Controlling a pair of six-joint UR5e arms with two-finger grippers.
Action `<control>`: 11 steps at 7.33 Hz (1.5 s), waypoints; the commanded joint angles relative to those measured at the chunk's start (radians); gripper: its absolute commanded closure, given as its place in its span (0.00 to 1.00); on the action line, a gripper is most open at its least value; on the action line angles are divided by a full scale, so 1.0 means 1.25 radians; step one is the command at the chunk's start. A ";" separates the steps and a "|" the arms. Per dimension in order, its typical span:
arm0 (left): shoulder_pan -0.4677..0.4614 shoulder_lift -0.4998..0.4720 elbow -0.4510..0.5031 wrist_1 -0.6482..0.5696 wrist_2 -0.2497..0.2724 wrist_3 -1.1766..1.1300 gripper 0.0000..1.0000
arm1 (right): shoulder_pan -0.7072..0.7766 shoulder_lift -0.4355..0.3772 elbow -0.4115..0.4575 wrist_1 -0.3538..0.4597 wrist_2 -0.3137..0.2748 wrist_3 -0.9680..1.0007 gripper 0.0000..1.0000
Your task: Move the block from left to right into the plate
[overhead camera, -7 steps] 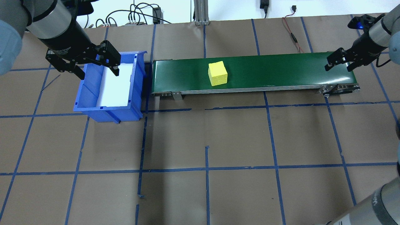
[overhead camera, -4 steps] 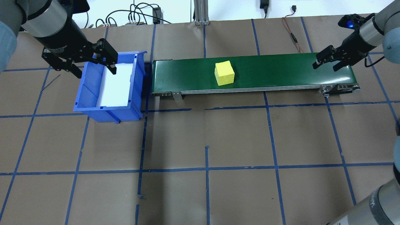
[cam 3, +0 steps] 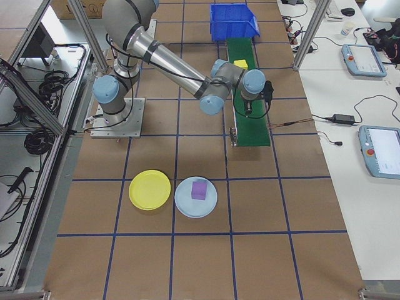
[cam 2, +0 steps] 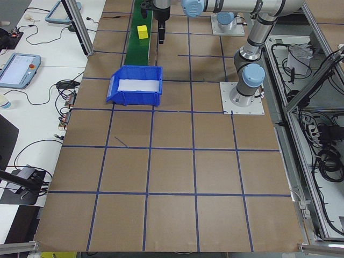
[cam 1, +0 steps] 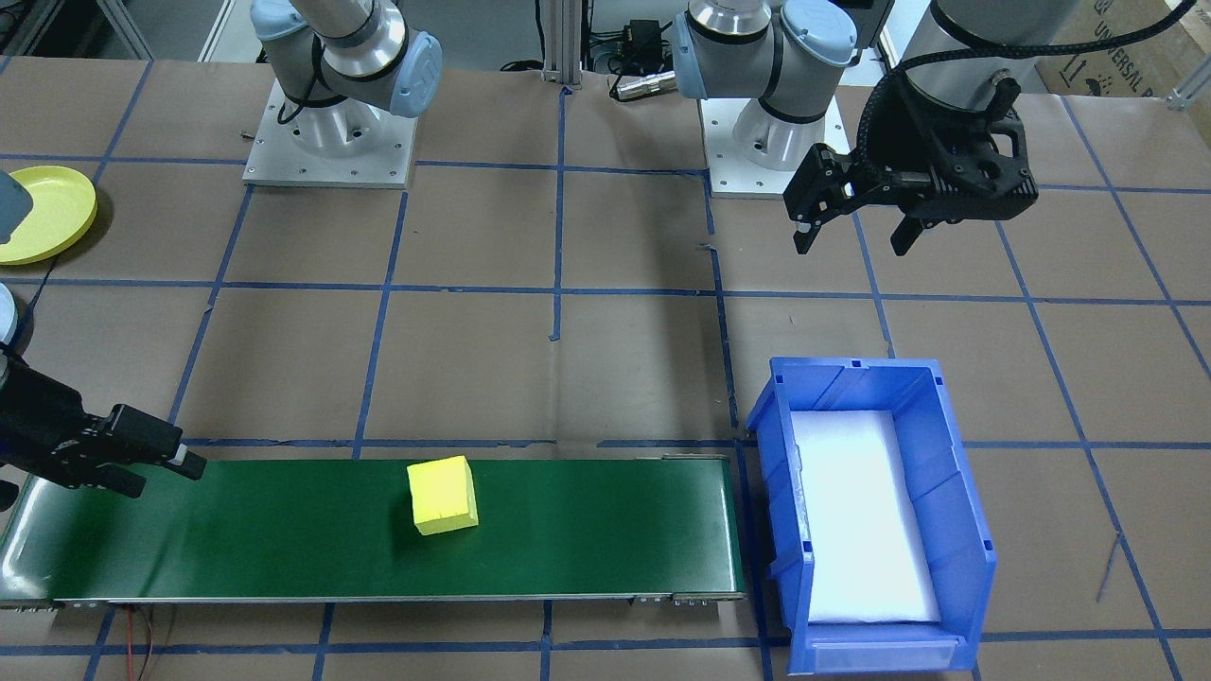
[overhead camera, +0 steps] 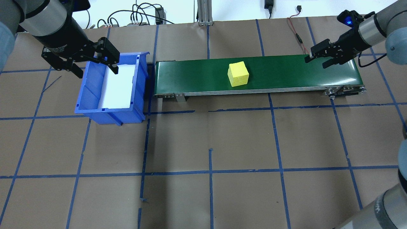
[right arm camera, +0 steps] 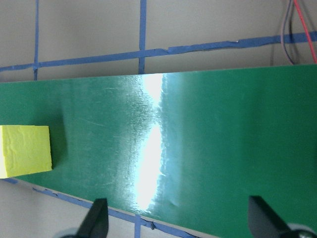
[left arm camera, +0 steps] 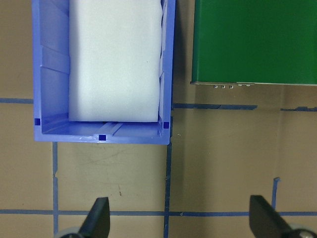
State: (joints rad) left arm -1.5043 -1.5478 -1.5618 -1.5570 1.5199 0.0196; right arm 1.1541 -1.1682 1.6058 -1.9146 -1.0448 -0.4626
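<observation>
A yellow block (overhead camera: 238, 73) (cam 1: 442, 495) sits on the green conveyor belt (overhead camera: 286, 73), a little left of its middle in the overhead view. My right gripper (overhead camera: 315, 62) (cam 1: 166, 478) hangs open over the belt's right end, well apart from the block; its wrist view shows the block (right arm camera: 25, 157) at the left edge. My left gripper (overhead camera: 97, 71) (cam 1: 851, 244) is open and empty above the blue bin's far end. The yellow plate (cam 1: 47, 218) (cam 3: 149, 189) lies on the table near the right arm's base, with nothing in it.
A blue bin (overhead camera: 90, 92) lined with white foam stands at the belt's left end. A light blue plate (cam 3: 184, 203) holding a purple block (cam 3: 199, 189) lies beside the yellow plate. Cables run along the table's far edge.
The yellow block has travelled right along the belt. My right gripper has moved left and toward the belt's far edge. The left gripper has drifted slightly back over the bin.
</observation>
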 commanded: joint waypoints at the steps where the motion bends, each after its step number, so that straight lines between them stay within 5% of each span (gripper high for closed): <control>1: -0.003 0.000 0.000 0.000 -0.002 -0.001 0.00 | 0.023 -0.001 -0.002 -0.004 0.012 0.024 0.00; 11: -0.008 0.001 -0.003 -0.009 -0.001 -0.001 0.00 | 0.040 0.002 0.014 -0.043 0.005 0.046 0.00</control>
State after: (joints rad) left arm -1.5125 -1.5463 -1.5651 -1.5671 1.5215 0.0184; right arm 1.2020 -1.1694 1.6227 -1.9673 -1.0372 -0.4239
